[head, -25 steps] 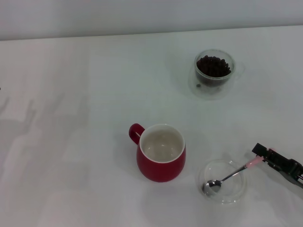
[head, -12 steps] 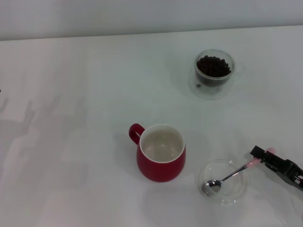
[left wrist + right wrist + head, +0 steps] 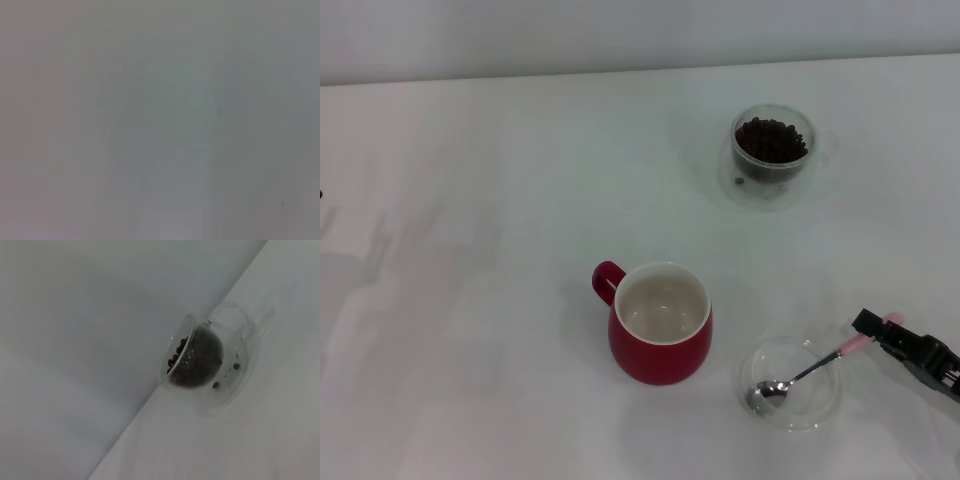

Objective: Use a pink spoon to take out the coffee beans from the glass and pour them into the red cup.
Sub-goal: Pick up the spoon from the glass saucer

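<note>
The right gripper (image 3: 876,328) is low at the near right of the table (image 3: 500,200), right at the pink end of the spoon (image 3: 810,370). Its dark fingers sit on each side of the pink handle tip, but I cannot tell if they are squeezing it yet or are a bit apart. The spoon lies tilted, with its shiny round end down in a flat clear dish (image 3: 790,385) and its handle resting up over the dish's edge toward the gripper. The red cup (image 3: 660,322) stands just to the left of the dish, with its little handle pointing away from the dish, and it is empty inside. The glass (image 3: 772,155) stands well behind the dish, far from it, and it is full of dark coffee beans (image 3: 771,139). The right wrist view shows the glass from the side with the beans heaped in it. The left gripper is not in any picture. I think the job right now is to grab the spoon. To do it well, the fingers should pinch the pink end firmly and lift it slowly and straight, so the spoon does not twist or drag the light dish along.
</note>
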